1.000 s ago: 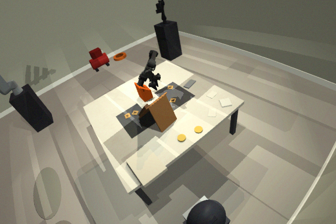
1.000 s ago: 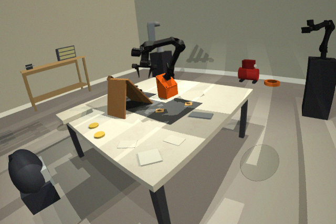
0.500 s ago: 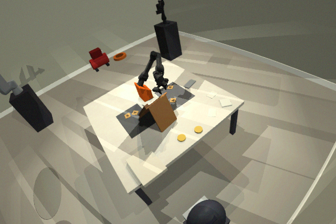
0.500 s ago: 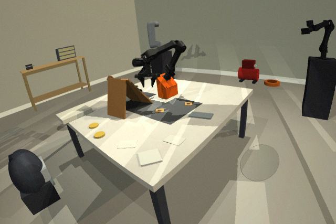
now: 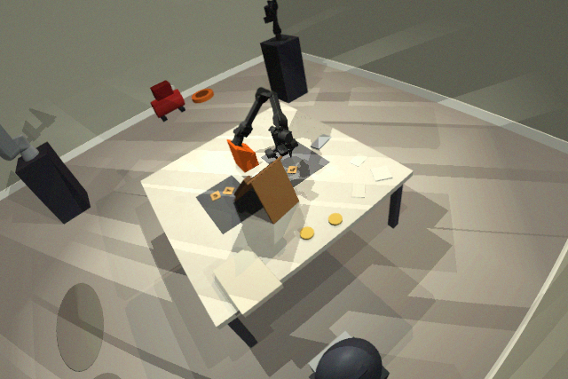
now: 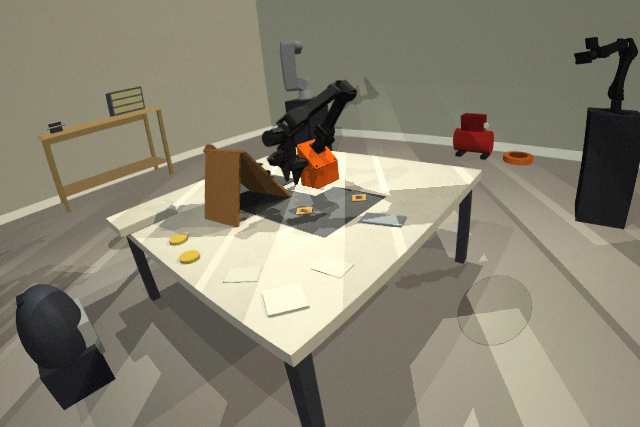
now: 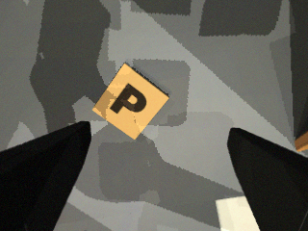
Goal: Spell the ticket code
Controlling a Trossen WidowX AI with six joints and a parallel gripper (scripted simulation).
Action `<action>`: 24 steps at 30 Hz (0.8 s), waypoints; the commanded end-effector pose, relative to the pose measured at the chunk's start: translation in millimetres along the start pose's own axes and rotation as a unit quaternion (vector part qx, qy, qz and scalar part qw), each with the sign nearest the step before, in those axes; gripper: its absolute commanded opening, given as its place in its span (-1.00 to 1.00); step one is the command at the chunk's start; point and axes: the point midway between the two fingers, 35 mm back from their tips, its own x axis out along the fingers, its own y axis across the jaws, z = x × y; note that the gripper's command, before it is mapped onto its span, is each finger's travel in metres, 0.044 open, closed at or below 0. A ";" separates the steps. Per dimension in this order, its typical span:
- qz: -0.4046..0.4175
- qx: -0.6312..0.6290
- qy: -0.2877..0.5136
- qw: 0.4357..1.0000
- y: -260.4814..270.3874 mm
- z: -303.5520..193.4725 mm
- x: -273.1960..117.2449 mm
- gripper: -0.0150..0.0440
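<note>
Pale walls and a plank floor in patchy light, and over by the left edge a dark pedestal (image 5: 52,186) with a grey arm on top. Next along, beside the skirting, a red machine (image 5: 168,101) (image 6: 473,142) near an orange ring (image 5: 195,98) (image 6: 517,161).

Across the cream counter (image 5: 178,168) (image 6: 361,267), first a dark mat (image 5: 217,211) with two letter tiles (image 5: 222,193) lying close together but apart, characters too small to read. Toward the near edge, a cream block (image 5: 249,278). Then an orange base (image 5: 242,156) (image 6: 320,174) under the working black arm (image 5: 261,94) (image 6: 338,89), and the tilted brown board (image 5: 275,193) (image 6: 222,187), with letter rail and ticket turned out of sight.

Just past that, gripper (image 5: 280,154) (image 6: 292,180) (image 7: 160,133) pointing down over the second mat (image 5: 316,161) (image 6: 330,226), fingers well apart with nothing between. On the same mat, two more tiles in the exterior view, both flat and outside the board. In the wrist view, a P tile (image 7: 131,101) flat and askew, nearer the left-hand fingertip of that picture; impossible to tell which of those two.

Farther right, two yellow discs (image 5: 320,225) (image 6: 184,248) by the edge, a grey slab (image 5: 320,141) (image 6: 383,219), and three pale sheets (image 5: 381,173) (image 6: 285,300).
</note>
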 end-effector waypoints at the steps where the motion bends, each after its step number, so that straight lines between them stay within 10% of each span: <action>1: -0.030 0.276 0.022 0.960 32.6 -25.4 56.3 0.66; 24: -0.032 0.298 0.022 0.954 31.0 -22.3 64.7 0.66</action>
